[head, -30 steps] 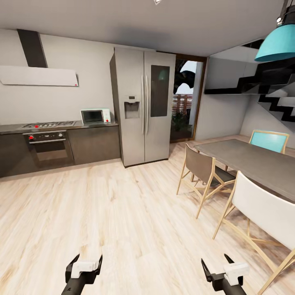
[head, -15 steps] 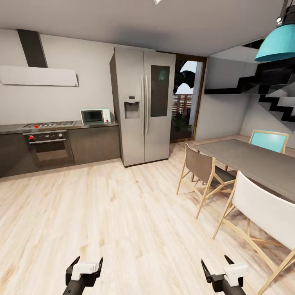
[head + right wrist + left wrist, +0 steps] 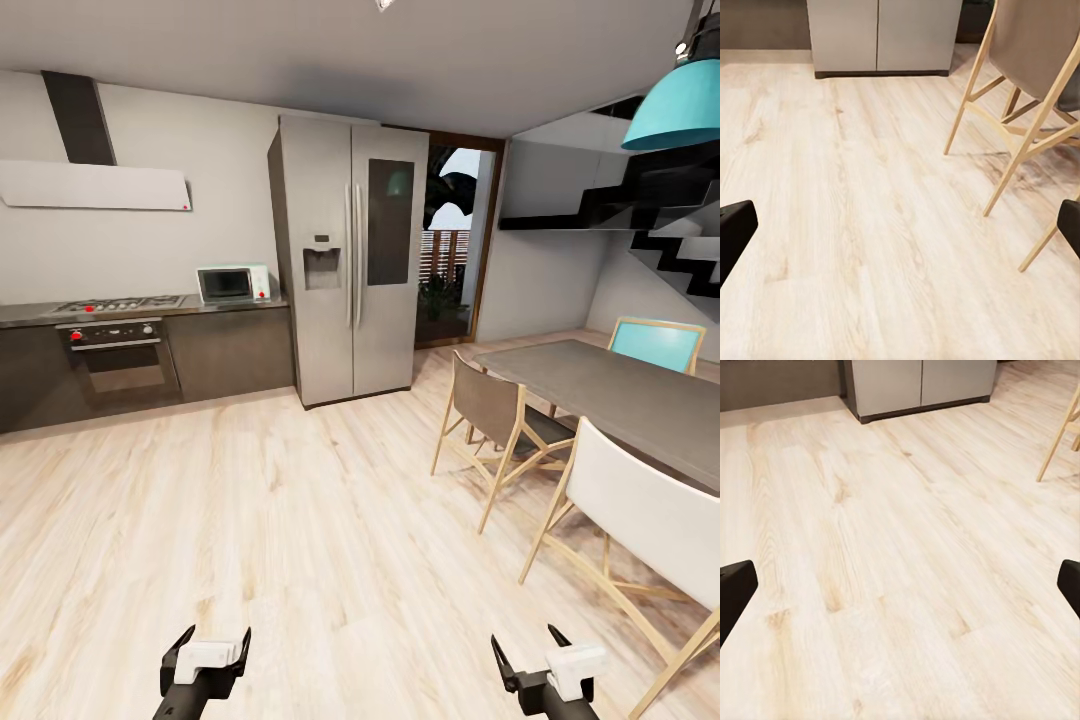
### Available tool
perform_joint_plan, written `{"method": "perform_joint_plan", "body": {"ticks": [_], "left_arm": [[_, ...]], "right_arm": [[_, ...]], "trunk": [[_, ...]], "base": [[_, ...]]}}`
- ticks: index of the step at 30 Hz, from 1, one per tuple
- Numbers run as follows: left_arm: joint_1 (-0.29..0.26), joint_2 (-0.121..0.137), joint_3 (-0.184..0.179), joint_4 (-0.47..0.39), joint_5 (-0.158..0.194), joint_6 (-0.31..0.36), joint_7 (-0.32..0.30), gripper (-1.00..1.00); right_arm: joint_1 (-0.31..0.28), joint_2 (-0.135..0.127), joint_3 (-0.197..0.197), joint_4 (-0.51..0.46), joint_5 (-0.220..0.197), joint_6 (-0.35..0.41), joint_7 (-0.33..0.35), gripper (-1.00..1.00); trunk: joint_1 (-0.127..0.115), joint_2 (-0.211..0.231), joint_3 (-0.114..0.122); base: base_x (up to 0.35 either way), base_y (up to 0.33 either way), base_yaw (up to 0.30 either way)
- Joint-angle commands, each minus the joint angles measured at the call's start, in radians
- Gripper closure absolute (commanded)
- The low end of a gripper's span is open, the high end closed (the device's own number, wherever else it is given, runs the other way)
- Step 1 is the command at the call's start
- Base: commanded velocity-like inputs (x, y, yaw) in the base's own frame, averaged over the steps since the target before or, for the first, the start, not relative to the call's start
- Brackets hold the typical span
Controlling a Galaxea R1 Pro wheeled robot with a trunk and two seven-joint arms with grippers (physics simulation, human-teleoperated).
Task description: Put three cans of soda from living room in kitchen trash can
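I am in the kitchen, facing the steel double-door fridge (image 3: 350, 260) and the dark base cabinets (image 3: 230, 350). The three can of soda and the tash can are out of view, and so is the living room. My left gripper (image 3: 215, 635) hangs low at the front over the pale wood floor, open and empty; its dark fingertips (image 3: 735, 585) frame bare floorboards. Off to the right, my right gripper (image 3: 524, 640) is also open and empty, with its fingertips (image 3: 735, 225) wide apart above the floor beside a chair's legs.
A grey dining table (image 3: 620, 390) stands at the right with a brown chair (image 3: 495, 415), a white chair (image 3: 650, 515) and a teal chair (image 3: 655, 345). An oven (image 3: 115, 360) and a microwave (image 3: 230, 284) are at the back left. Open floor (image 3: 300, 500) lies ahead.
My left gripper has sunk slightly lower in the head view. Nothing else has moved.
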Motion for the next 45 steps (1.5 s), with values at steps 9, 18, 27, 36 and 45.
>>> {"method": "perform_joint_plan", "body": {"ticks": [9, 18, 27, 36, 45], "left_arm": [[0.000, 0.000, 0.000, 0.001, 0.000, 0.000, 0.000, -1.00], [0.000, 0.000, -0.001, 0.001, 0.000, 0.000, -0.001, -1.00], [0.000, 0.000, -0.004, 0.002, 0.001, 0.001, -0.001, -1.00], [0.000, 0.000, -0.005, 0.002, 0.001, 0.002, -0.002, -1.00], [0.000, 0.000, -0.007, 0.002, 0.001, 0.002, -0.002, -1.00]], "right_arm": [[0.000, 0.001, 0.002, 0.001, 0.000, 0.002, 0.001, -1.00], [0.000, 0.001, 0.003, 0.001, 0.000, 0.001, 0.001, -1.00], [0.000, 0.000, 0.003, 0.004, 0.000, 0.001, 0.002, -1.00], [0.000, 0.000, 0.003, 0.005, 0.000, 0.001, 0.002, -1.00], [0.000, 0.001, 0.004, 0.008, 0.001, 0.001, 0.003, -1.00]], "trunk": [[0.000, 0.000, 0.000], [0.000, 0.000, 0.000], [0.000, 0.000, 0.000], [0.000, 0.000, 0.000], [0.000, 0.000, 0.000]], "base": [[0.000, 0.000, 0.000], [0.000, 0.003, 0.000], [0.000, 0.214, 0.000], [0.000, 0.305, 0.000], [0.000, 0.307, 0.000]]}}
